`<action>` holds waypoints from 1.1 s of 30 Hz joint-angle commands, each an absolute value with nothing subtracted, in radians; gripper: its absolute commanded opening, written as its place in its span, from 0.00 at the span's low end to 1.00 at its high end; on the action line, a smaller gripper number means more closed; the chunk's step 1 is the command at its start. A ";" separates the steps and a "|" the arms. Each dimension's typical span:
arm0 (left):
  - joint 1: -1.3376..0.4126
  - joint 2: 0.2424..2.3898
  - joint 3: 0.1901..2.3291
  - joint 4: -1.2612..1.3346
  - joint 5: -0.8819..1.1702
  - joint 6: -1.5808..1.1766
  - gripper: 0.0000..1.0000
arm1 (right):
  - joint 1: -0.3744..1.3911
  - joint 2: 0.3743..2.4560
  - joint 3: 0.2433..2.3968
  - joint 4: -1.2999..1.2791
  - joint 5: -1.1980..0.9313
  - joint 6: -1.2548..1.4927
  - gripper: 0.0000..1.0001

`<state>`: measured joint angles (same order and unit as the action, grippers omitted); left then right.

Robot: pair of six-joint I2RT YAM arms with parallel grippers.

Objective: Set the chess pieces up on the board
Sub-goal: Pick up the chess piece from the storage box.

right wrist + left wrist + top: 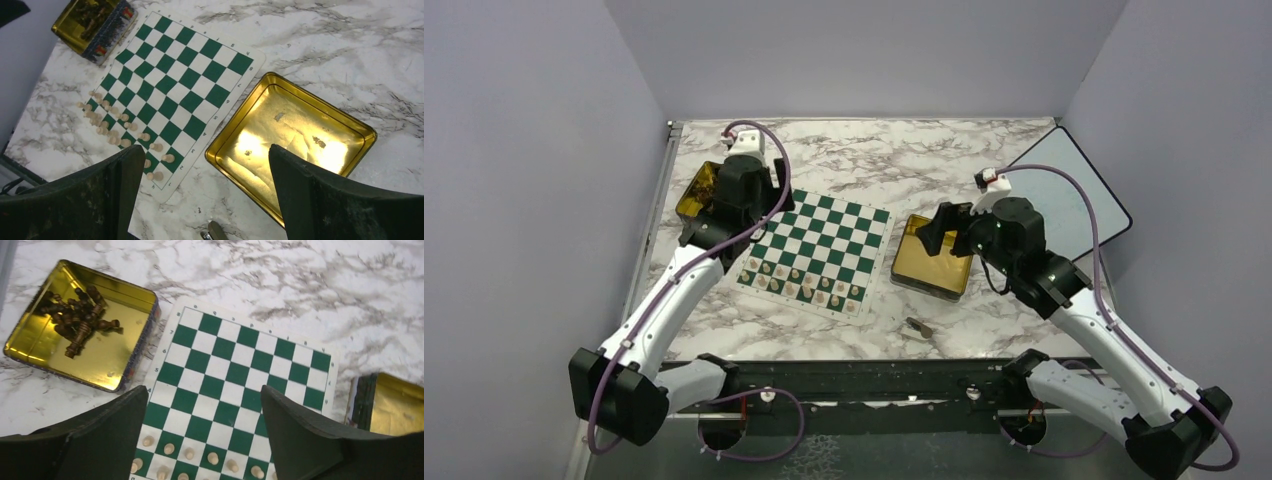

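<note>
From above, the chessboard [824, 235] lay flat on the marble tabletop [874, 160] between two gold tins. The pale pieces [809, 287] stood along the two rows nearest the arms, so that side looked finished, though they were too small here to count. The far rows were bare. The right tin [929, 268] showed only its shiny floor. The left tin [692, 195] was partly hidden under the left arm. A small grey object [917, 326] lay on the tabletop just in front of the right tin; I could not tell what it was.

In the left wrist view, the dark brown pieces [80, 322] lay heaped on their sides in the left tin, with none on the board. By my reckoning about half the job was left: the whole dark side. The left tool [204, 395] hung near the board's far left corner with its jaws spread wide, grasping nothing and touching nothing.

In the right wrist view, the right tool [206, 150] hovered above the near rim of the bare right tin, beside the board's corner. It was also released and empty.
</note>
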<state>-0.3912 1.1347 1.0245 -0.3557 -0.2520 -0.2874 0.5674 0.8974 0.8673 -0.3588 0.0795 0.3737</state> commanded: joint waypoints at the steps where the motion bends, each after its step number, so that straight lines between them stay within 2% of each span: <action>1: -0.357 1.215 1.124 -0.358 -0.419 -0.314 0.77 | 0.561 0.870 0.879 -0.324 -0.049 0.316 0.99; 9: -0.155 1.401 1.270 -0.344 -0.287 -0.360 0.70 | 0.562 0.772 0.842 -0.278 -0.133 0.294 0.98; 12: -0.095 1.480 1.320 -0.336 -0.295 -0.353 0.65 | 0.562 0.735 0.818 -0.265 -0.133 0.301 0.98; 18: 0.024 1.604 1.347 -0.305 -0.230 -0.387 0.60 | 0.562 0.700 0.824 -0.291 -0.125 0.305 0.98; 25: 0.033 1.719 1.387 -0.283 -0.235 -0.242 0.51 | 0.563 0.668 0.799 -0.266 -0.145 0.322 0.97; 33: 0.015 1.790 1.364 -0.222 -0.244 -0.042 0.48 | 0.563 0.692 0.796 -0.255 -0.154 0.334 0.97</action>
